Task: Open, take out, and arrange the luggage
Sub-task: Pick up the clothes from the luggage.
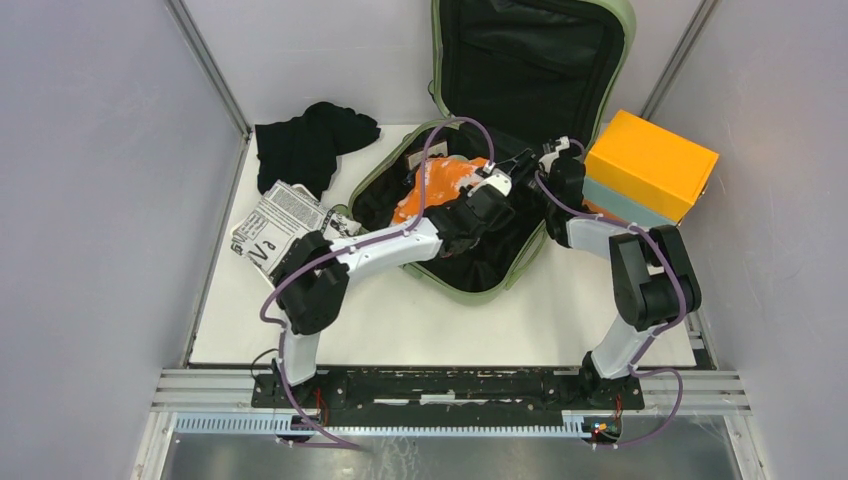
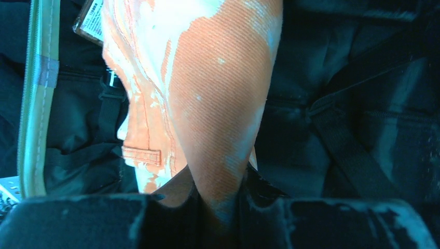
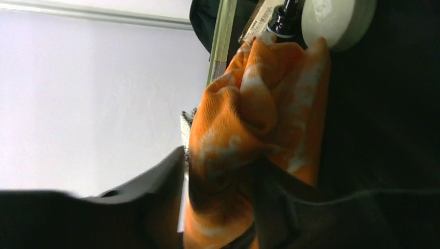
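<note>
Left gripper [image 2: 207,201], orange cloth [image 2: 218,93], illegible label [image 2: 93,18]

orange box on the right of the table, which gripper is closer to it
Right. The right gripper is inside the open luggage, just left of the orange box. The left gripper is also in the luggage but farther left, near its middle.

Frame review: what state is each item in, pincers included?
luggage: open.
orange garment: bunched inside luggage.
black garment: crumpled on table, outside luggage.
printed paper: flat on table.
orange box: closed.
left pincer: shut on orange garment.
right pincer: around orange garment, grip unclear.
</note>
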You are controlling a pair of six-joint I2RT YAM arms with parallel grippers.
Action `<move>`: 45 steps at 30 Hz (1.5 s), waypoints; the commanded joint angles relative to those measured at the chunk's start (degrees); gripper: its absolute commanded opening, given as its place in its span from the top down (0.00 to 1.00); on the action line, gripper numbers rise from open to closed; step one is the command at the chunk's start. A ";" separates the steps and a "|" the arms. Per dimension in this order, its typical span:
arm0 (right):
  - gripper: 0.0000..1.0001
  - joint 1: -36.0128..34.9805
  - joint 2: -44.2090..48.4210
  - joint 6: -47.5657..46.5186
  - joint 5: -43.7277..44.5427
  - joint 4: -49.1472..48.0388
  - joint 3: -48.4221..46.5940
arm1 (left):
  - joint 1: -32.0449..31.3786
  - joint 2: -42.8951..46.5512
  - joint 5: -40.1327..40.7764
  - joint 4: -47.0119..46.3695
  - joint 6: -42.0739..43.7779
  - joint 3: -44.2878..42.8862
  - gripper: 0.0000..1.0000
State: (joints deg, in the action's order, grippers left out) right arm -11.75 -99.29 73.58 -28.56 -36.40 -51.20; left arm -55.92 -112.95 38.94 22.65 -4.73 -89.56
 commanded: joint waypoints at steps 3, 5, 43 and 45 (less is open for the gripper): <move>0.31 1.05 7.14 -8.60 -3.60 -7.79 -1.31 | 0.47 15.61 -8.47 -1.21 9.28 1.89 0.98; 0.28 1.27 9.68 -12.39 -4.46 -8.59 0.06 | 1.15 19.25 -12.03 -0.71 10.17 2.86 0.98; 0.08 0.53 23.29 -38.73 -17.13 -17.91 10.42 | 22.40 47.75 -41.56 31.68 15.43 -4.81 0.98; 0.07 -0.07 23.18 -39.98 -16.91 -16.65 10.25 | 23.03 48.10 -41.44 32.71 15.12 -5.45 0.98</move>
State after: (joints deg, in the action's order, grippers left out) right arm -10.81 -75.70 36.47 -43.97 -50.74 -40.58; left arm -34.17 -67.61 -3.75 56.05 9.32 -90.63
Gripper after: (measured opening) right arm 0.922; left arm 0.245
